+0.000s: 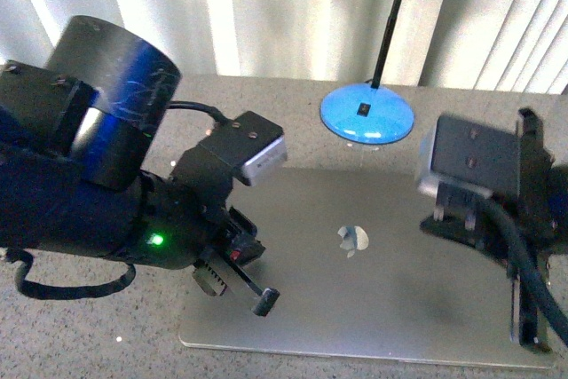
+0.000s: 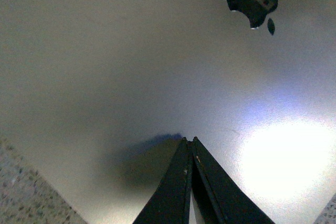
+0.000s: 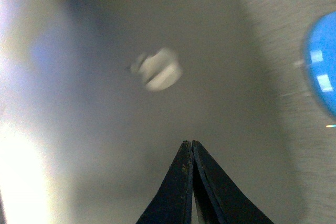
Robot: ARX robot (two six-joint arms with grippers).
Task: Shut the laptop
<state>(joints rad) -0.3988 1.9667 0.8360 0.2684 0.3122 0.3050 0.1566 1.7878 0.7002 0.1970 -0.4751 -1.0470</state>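
Note:
The laptop [image 1: 373, 290] lies flat on the table with its plain grey lid down, logo up; keys and screen are hidden. My left gripper [image 1: 264, 302] is shut and empty, its tips just over the lid's left front part. In the left wrist view the lid [image 2: 131, 66] fills the frame and the shut gripper [image 2: 189, 140] points at it, casting a shadow. My right gripper [image 1: 530, 336] is shut and empty over the lid's right part. The right wrist view shows the lid [image 3: 157, 129] below the shut gripper [image 3: 188, 142].
A blue round lamp base [image 1: 367, 114] with a thin black pole stands behind the laptop; it also shows in the right wrist view [image 3: 323, 66]. The speckled grey tabletop [image 1: 80, 335] surrounds the laptop. White curtains hang at the back.

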